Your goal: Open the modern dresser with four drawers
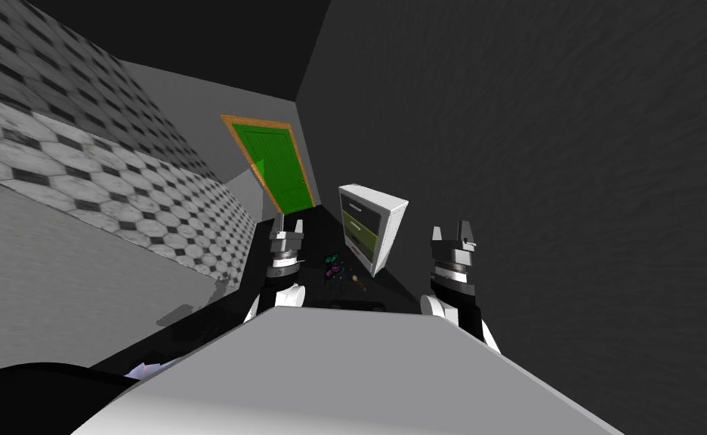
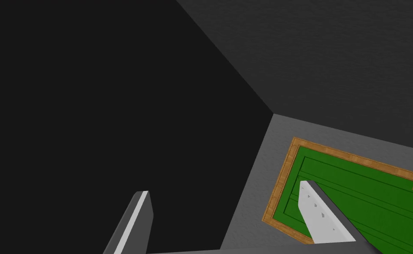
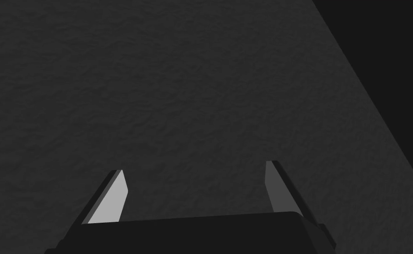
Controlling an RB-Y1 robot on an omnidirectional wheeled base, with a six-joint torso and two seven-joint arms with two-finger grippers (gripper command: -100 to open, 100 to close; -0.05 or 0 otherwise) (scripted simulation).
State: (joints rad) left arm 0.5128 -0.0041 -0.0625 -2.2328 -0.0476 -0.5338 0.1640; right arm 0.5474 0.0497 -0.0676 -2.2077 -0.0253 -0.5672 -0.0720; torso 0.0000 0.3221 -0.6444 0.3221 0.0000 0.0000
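Observation:
A white dresser [image 1: 372, 226] stands ahead against the dark wall on the right, with grey and olive drawer fronts facing left, all shut as far as I can tell. My left gripper [image 1: 288, 224] is raised in front of me, open and empty, well short of the dresser and to its left. In the left wrist view its fingers [image 2: 320, 216] stand apart. My right gripper [image 1: 452, 231] is raised to the right of the dresser and nearer to me, open and empty. In the right wrist view its fingers [image 3: 113, 198] stand wide before a dark grey wall.
A green door [image 1: 275, 165] in a wooden frame is set in the far wall left of the dresser; the door [image 2: 369, 198] is also in the left wrist view. Small colourful objects [image 1: 337, 270] lie on the dark floor before the dresser. A tiled wall [image 1: 103, 174] runs along the left.

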